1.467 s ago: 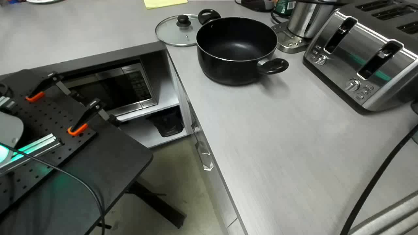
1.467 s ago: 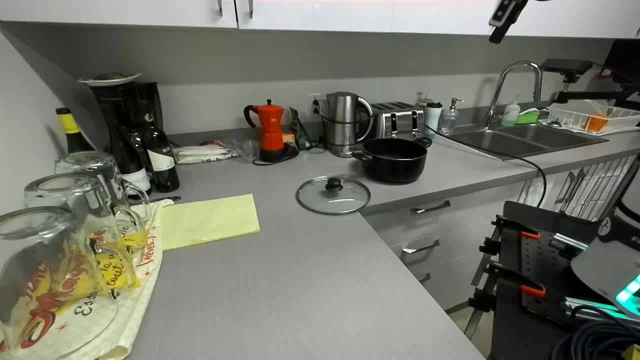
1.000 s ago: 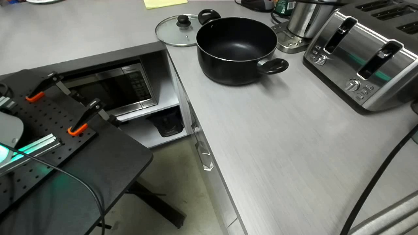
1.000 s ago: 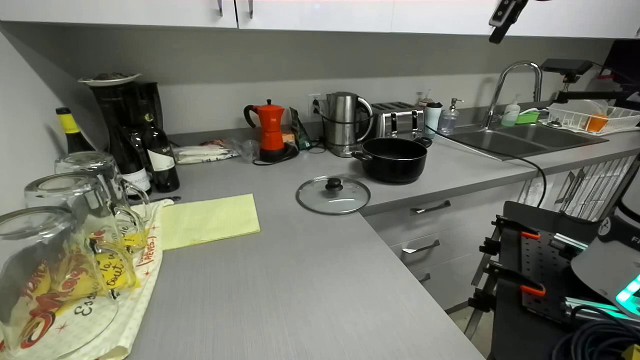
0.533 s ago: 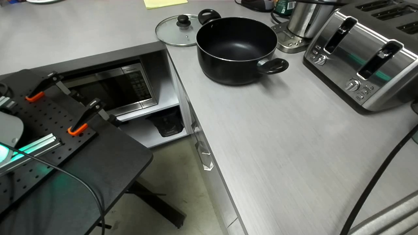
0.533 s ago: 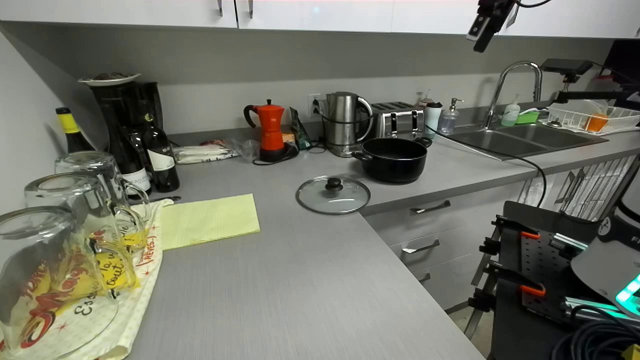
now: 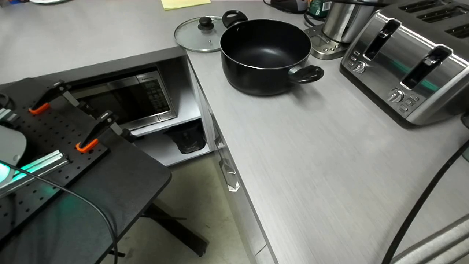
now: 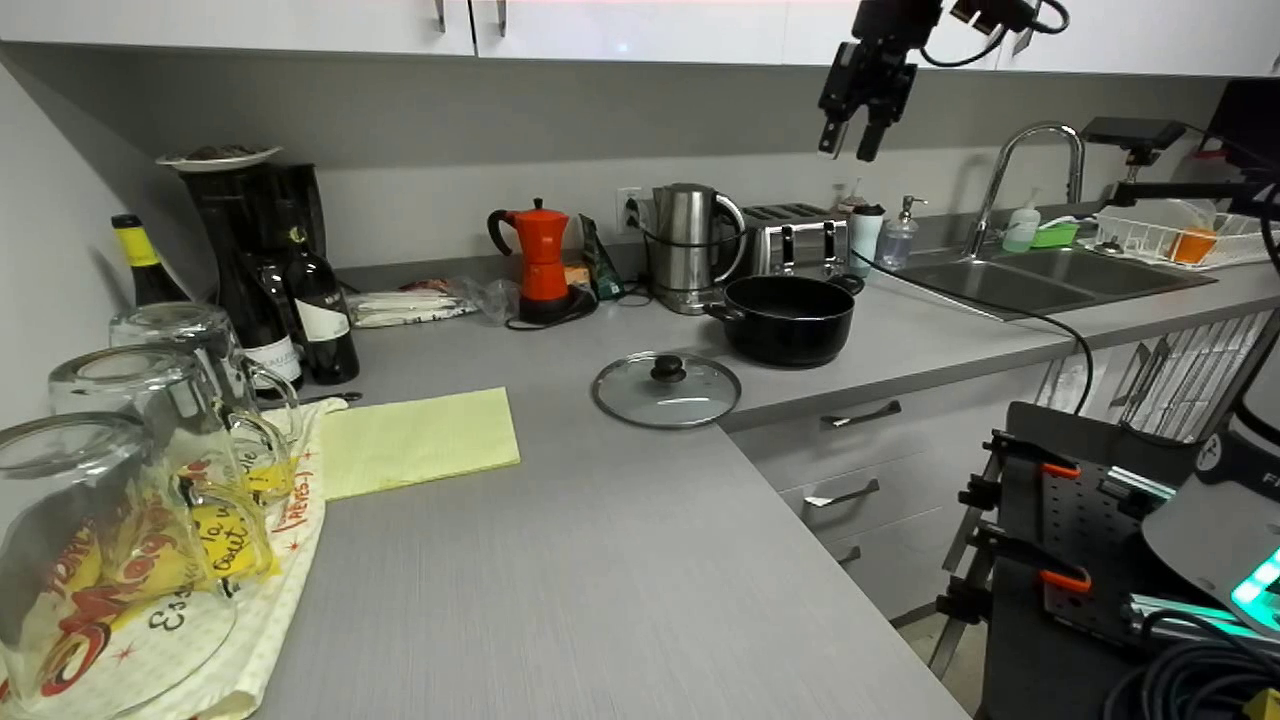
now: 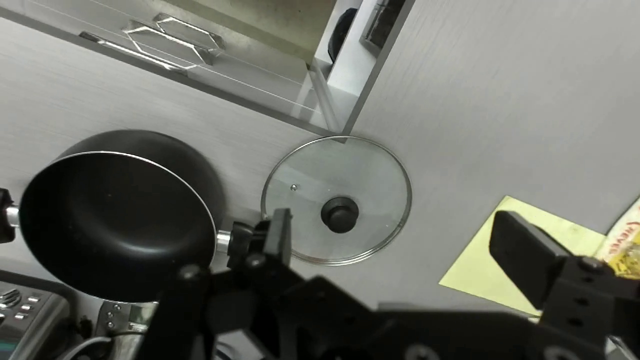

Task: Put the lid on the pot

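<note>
The clear glass lid with a metal rim and dark knob lies flat, knob up, on the grey counter beside the pot. It shows in both exterior views [image 7: 194, 36] [image 8: 640, 398] and in the wrist view [image 9: 365, 175]. The black pot stands upright and uncovered, in both exterior views [image 7: 256, 80] [image 8: 790, 338] and at the left of the wrist view [image 9: 120, 210]. My gripper is open and empty, high above the counter in an exterior view [image 8: 847, 148]. In the wrist view its fingers [image 9: 392, 220] are spread wide, with the lid's knob below, nearer the left finger.
A silver toaster [image 7: 410, 66] and steel kettle [image 8: 690, 240] stand behind the pot. A yellow cloth [image 8: 420, 440], glass mugs [image 8: 140, 480] and a red moka pot [image 8: 541, 255] are on the counter. A cable [image 8: 1000, 305] runs across the counter near the sink. White cupboards [image 8: 640, 30] hang above.
My gripper has come down and left into fuller view below the cupboards in an exterior view. The lid and pot have not moved.
</note>
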{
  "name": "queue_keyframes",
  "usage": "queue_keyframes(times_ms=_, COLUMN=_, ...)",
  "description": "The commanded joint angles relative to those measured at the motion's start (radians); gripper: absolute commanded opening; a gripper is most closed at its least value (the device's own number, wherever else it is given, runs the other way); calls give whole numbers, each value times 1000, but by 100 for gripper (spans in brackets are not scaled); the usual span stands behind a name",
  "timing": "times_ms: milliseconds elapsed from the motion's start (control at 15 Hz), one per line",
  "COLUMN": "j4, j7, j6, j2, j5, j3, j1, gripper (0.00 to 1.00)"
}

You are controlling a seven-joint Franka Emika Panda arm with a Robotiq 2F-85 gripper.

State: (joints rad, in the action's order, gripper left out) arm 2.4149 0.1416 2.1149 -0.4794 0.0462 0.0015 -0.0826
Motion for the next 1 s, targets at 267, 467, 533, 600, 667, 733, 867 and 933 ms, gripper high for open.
queue_keyframes(times_ms=267, j4=-293, j7=152, j6=78, j2=447, j5=-51, j3=18, j1=6, gripper=100)
queue_keyframes(times_ms=467, j4=-377, j7=227, j6=136, j2=597, j5=-94, j3=7, j1=23, gripper=100)
queue_keyframes(times_ms=533, j4=-398, j7=258, j6=165, j2=646, j5=-114, j3=1, j1=32, gripper=100)
queue_keyframes(times_ms=600, j4=-423, j7=280, j6=177, j2=689, j5=-128, j3=-6, j1=43, gripper=100)
queue_keyframes(times_ms=667, j4=-445, j7=303, j6=197, j2=735, j5=-144, j3=-15, j1=54, gripper=100)
queue_keyframes(times_ms=733, j4=-465, j7=327, j6=216, j2=774, j5=-159, j3=-26, j1=67, gripper=100)
queue_keyframes(times_ms=867, j4=-506, j7=361, j6=243, j2=848, j5=-177, j3=-48, j1=92, gripper=100)
queue_keyframes(times_ms=933, j4=-524, j7=381, j6=264, j2=882, j5=-187, j3=-61, j1=106, gripper=100)
